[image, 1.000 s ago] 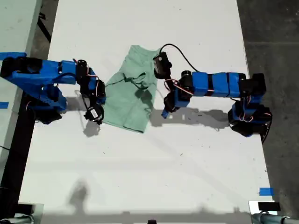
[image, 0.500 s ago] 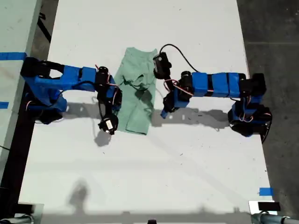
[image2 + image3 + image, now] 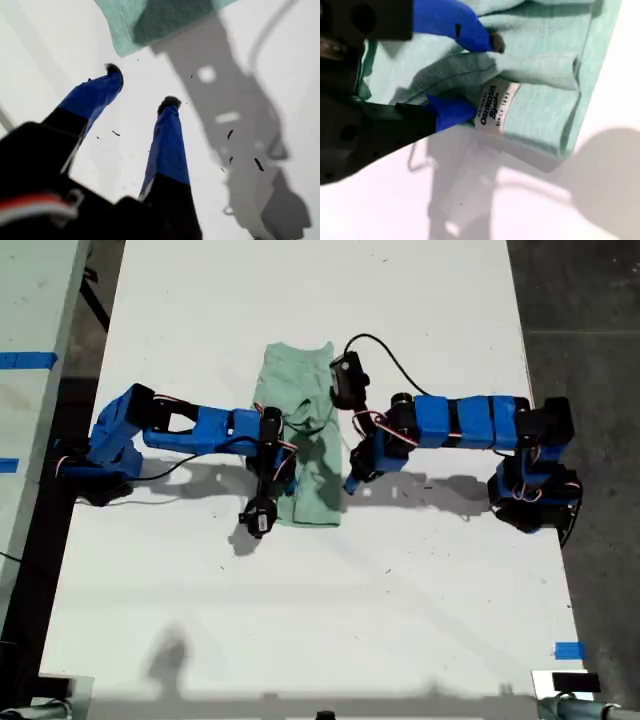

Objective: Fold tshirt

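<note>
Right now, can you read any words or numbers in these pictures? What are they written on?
"OSHKOSH B'gosh": on the white label sewn into the tshirt, beside my second end effector; the second word is partly blurred.
"SINCE 1895": small print on the same label; the digits are hard to make out.
Blue tape on the table: no writing visible.
Nothing else can be read, except "ORIGINAL" on the same label.

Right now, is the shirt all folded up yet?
Not yet. Done: the tshirt lies as a narrow strip, one side laid over the middle. In hand: my second gripper pinches a fold of cloth beside the label. My first gripper is open over the bare table next to it. Left: let go, flatten, probably fold it across.
</note>
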### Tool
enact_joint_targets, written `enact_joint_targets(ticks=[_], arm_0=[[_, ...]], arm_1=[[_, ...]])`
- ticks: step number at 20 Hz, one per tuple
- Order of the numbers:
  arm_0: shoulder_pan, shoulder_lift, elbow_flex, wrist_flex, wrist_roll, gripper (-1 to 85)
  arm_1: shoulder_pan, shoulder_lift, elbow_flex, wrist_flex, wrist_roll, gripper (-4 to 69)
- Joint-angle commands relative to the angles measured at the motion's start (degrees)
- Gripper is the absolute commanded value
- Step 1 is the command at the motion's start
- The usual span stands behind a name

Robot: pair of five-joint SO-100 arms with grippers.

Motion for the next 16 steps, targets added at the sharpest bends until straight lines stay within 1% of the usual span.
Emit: enact_joint_targets(ticks=[1, 6, 9, 11, 13, 16], arm_0=[[-0.62, 1.58, -1.58, 1.85, 0.18, 21.9], [1.67, 11.78, -0.44, 6.42, -2.20, 22.0], [1.41, 27.42, 6.86, 6.77, -2.99, 24.7], [1.23, 36.04, 10.20, 6.86, -3.16, 24.8], [0.88, 43.24, 15.03, 6.94, -3.43, 28.0], [0.53, 53.88, 26.02, 6.94, -5.54, 28.3]], arm_1=[[-0.44, 4.75, -0.35, -1.67, 0.35, 19.0], [0.18, 5.36, -0.44, -1.49, -0.26, 18.8], [0.26, 6.86, -0.53, -1.23, -0.09, 18.7], [0.26, 7.91, -0.53, -1.05, 0.18, 18.6], [0.26, 8.53, -1.32, -0.70, 0.35, 18.6], [-0.18, 8.26, -4.39, -0.35, 0.88, 18.5]])
